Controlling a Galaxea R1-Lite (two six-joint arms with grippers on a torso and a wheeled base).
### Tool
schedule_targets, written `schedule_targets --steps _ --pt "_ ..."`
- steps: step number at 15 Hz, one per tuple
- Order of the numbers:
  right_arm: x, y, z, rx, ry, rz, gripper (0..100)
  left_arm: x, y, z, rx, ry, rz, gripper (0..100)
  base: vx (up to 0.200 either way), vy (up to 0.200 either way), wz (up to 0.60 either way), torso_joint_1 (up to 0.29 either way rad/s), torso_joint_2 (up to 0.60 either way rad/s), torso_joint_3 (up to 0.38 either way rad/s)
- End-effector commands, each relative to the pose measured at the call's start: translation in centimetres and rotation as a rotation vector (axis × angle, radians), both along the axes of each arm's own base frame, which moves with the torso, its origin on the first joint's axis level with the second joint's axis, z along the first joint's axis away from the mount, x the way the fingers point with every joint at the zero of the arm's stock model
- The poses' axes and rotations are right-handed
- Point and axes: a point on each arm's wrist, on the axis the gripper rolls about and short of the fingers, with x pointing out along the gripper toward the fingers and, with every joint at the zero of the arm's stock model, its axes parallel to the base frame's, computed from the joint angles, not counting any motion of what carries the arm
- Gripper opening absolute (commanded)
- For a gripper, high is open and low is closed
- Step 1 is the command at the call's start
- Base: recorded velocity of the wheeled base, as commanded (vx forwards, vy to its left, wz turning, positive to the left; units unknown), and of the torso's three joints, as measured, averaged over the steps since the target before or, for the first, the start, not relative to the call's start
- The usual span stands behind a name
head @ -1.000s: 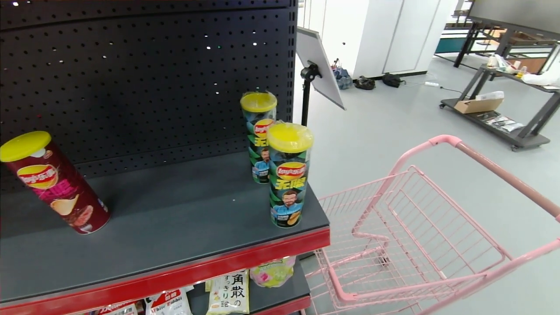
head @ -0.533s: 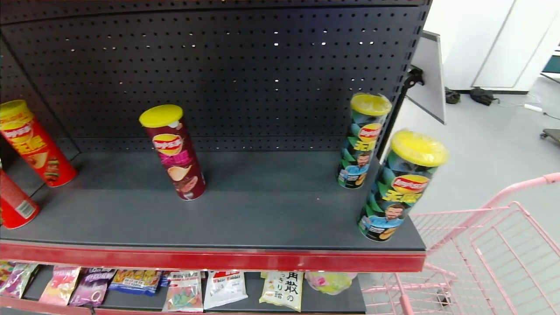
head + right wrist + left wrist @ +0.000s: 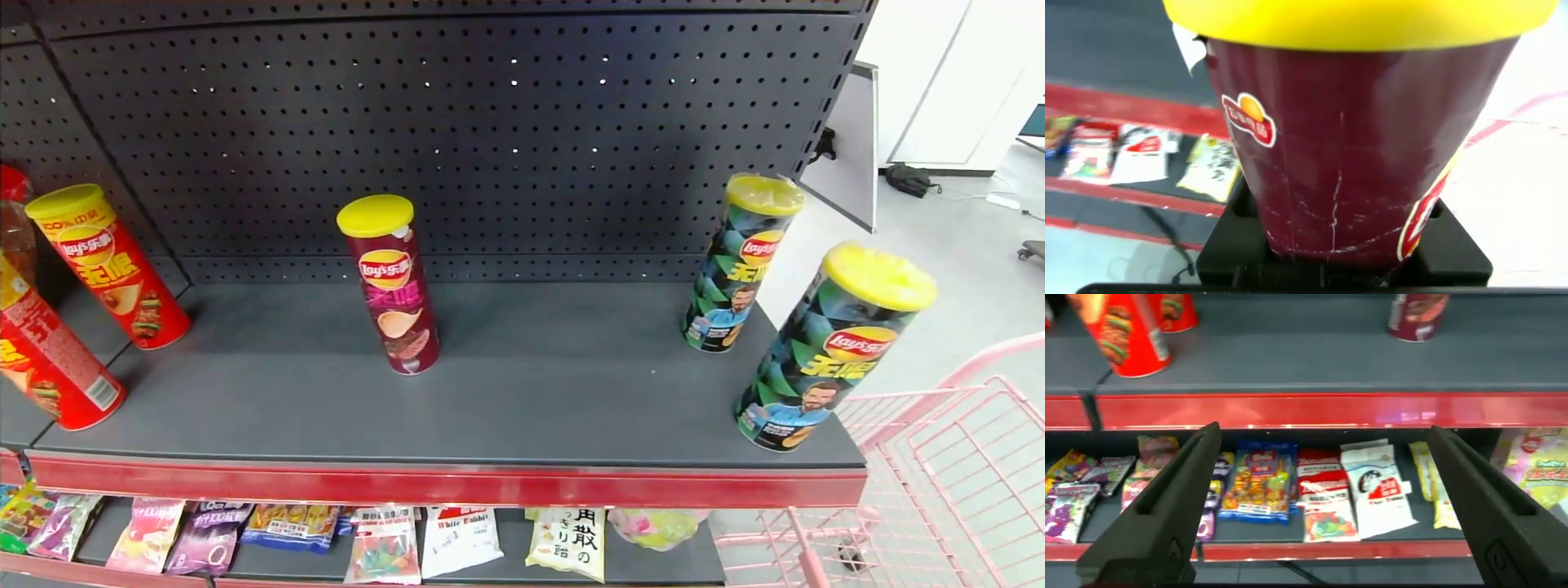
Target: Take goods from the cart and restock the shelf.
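Five chip cans stand upright on the dark shelf (image 3: 555,392) in front of me. Two red cans (image 3: 106,265) are at the left end, one near the front edge and one farther back. A maroon shelf can (image 3: 390,286) stands alone in the middle toward the pegboard back (image 3: 457,122). Two green cans (image 3: 833,351) are at the right end, the nearer one close to the front right corner and the other (image 3: 739,265) behind it. All have yellow lids.

My right gripper (image 3: 1339,245) is clamped around the base of a held can (image 3: 1347,122), dark red with a yellow lid. Past it I see the shelf's red edge, a few packets and pale floor.

My left gripper (image 3: 1323,457) is spread wide with nothing between its fingers (image 3: 1176,498). It sits low before the shelf's red front edge (image 3: 1306,408), facing the snack bags (image 3: 1315,494) that lie in a row on the lower shelf.

The pink cart (image 3: 963,457) stands just beside the shelf's right end, and I can see only wire in the part of its basket that shows.
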Motion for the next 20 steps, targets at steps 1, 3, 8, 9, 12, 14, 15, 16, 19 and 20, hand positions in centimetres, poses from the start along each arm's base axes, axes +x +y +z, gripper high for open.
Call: schedule_targets --steps 1,3,8,9,12,14,15,16,19,20 --pt "-0.76 -0.02 -0.89 0.006 -0.025 0.02 0 0.01 0.0 0.0 0.0 0.001 0.002 100 0.0 0.2 0.0 -0.002 0.0 0.002" --pt "-0.8 -0.01 -0.81 0.007 -0.031 0.026 0 0.01 0.0 0.0 0.0 0.001 0.002 100 0.0 0.2 0.0 0.005 0.0 0.0" --pt "-1.06 0.07 -0.75 0.014 -0.048 0.07 0 0.01 0.0 0.0 0.0 0.001 0.002 100 0.0 0.2 0.0 0.003 0.0 0.002" --pt "-1.16 0.08 -0.9 0.016 -0.049 0.079 0 0.01 0.0 0.0 0.0 0.001 0.0 100 0.0 0.2 0.0 0.007 0.01 0.002" --pt "-1.2 0.09 -1.1 0.016 -0.044 0.084 0 0.01 0.0 0.0 0.001 0.001 0.0 100 0.0 0.067 0.0 0.002 0.0 0.001" --pt "-1.19 0.1 -1.14 0.017 -0.043 0.085 0 0.01 0.0 0.0 0.0 0.001 0.0 100 0.1 0.0 0.0 0.004 0.0 0.001" --pt "-1.12 0.11 -1.29 0.017 -0.037 0.09 0 0.01 0.0 0.0 0.001 0.001 0.0 100 0.2 0.0 0.0 0.007 0.0 -0.002" --pt "-1.13 0.14 -1.29 0.02 -0.036 0.105 0 0.01 0.0 0.0 0.001 0.001 0.002 100 0.2 0.0 0.0 -0.012 0.0 0.007" --pt "-1.03 0.18 -1.32 0.022 -0.033 0.119 0 0.01 0.0 0.0 0.0 0.001 0.0 100 0.067 0.0 0.0 -0.007 -0.01 0.002" --pt "-1.06 0.22 -1.35 0.025 -0.035 0.149 0 0.01 0.0 0.0 0.0 0.001 0.002 100 0.0 0.0 0.0 0.0 0.0 0.0"
